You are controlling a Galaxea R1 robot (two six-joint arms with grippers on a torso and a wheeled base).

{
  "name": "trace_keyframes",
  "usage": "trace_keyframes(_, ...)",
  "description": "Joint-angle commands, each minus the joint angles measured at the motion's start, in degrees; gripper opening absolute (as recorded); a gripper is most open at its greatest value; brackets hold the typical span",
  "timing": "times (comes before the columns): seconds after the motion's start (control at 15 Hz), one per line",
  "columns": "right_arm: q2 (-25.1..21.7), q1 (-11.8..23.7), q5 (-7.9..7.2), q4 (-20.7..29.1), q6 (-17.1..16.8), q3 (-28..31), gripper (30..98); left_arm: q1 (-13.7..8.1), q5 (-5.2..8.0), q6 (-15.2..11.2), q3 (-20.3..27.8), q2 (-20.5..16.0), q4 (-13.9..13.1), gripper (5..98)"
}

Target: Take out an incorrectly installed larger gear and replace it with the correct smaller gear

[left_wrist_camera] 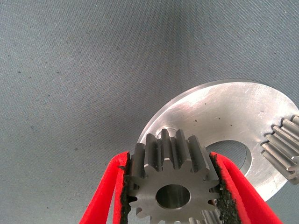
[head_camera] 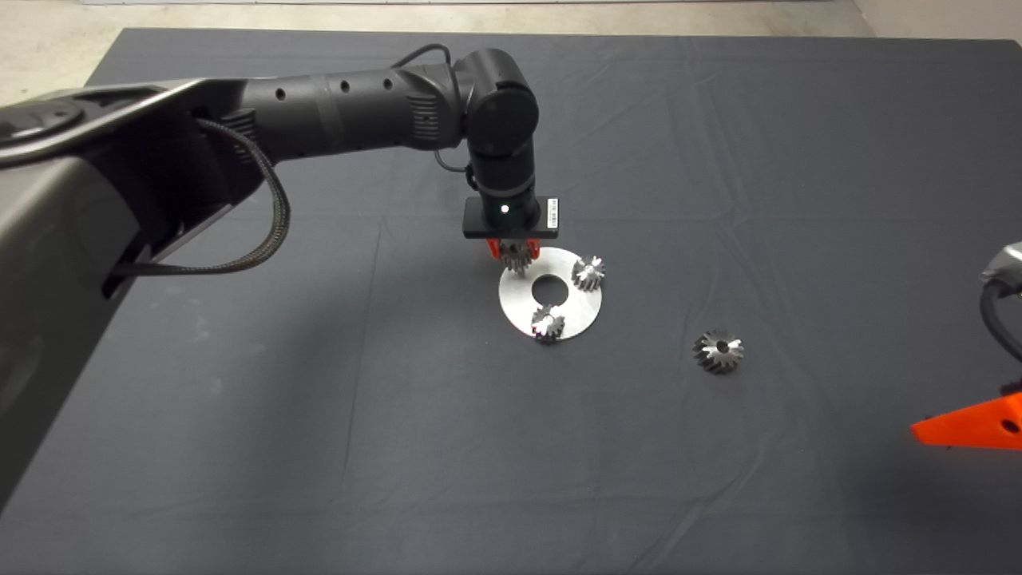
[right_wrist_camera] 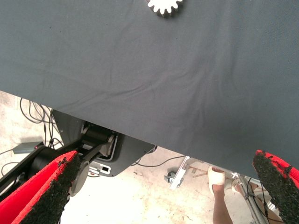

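Note:
My left gripper [head_camera: 517, 257] reaches in from the left and is shut on the smaller gear [head_camera: 516, 260], a silver gear with straight teeth. It holds the gear over the far left rim of a round silver plate [head_camera: 591, 307]. In the left wrist view the smaller gear [left_wrist_camera: 172, 179] sits between the two red fingers [left_wrist_camera: 105, 191], just above the plate [left_wrist_camera: 219, 112]. The larger gear [head_camera: 718, 350], dark with flared teeth, lies on the mat to the right of the plate. My right gripper [head_camera: 970, 423] is parked at the lower right edge, open and empty [right_wrist_camera: 168, 162].
Two small silver gears stand on the plate, one at its far right [head_camera: 588, 272] and one at its near edge [head_camera: 548, 323]. The plate has a round centre hole [head_camera: 551, 291]. The right wrist view shows a gear [right_wrist_camera: 165, 5] on the mat, and the floor with a person's foot [right_wrist_camera: 217, 179].

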Motion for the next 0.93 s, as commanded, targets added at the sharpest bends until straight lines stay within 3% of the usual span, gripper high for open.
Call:
trace_keyframes(0.0,-0.1,0.8,0.04,1.7,0.5,0.1,97.7,1.2,-0.88,-0.2,-0.1,0.3,-0.5,35.4)
trace_keyframes(0.87,0.2,0.8,0.04,1.6,0.5,0.1,97.7,1.0,-0.80,0.2,0.1,0.3,-0.1,35.4)
